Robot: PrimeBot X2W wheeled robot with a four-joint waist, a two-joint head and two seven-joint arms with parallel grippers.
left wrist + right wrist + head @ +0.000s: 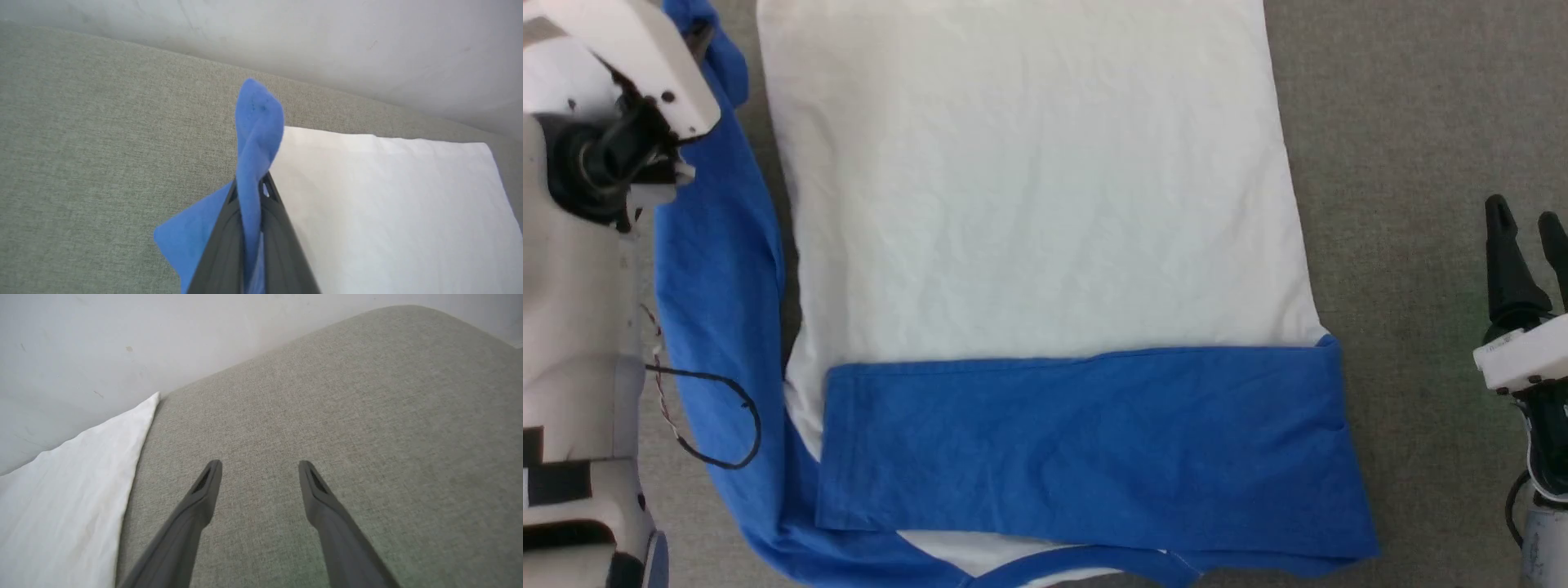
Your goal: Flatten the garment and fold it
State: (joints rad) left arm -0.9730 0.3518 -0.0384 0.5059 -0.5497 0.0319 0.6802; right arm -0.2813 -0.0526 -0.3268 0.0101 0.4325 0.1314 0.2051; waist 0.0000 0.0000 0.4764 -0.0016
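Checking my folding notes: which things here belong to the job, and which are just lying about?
Job: garment, left gripper shut on its blue sleeve, open right gripper.
Just there: grey fabric surface, pale wall, black cable.

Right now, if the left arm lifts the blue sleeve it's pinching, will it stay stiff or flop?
Probably floppy: the blue sleeve twists and bends over past the shut left gripper. Likely light, since a thin fingertip pinch holds it. Lifting may tug the white body of the garment, which lies flat and wrinkled.
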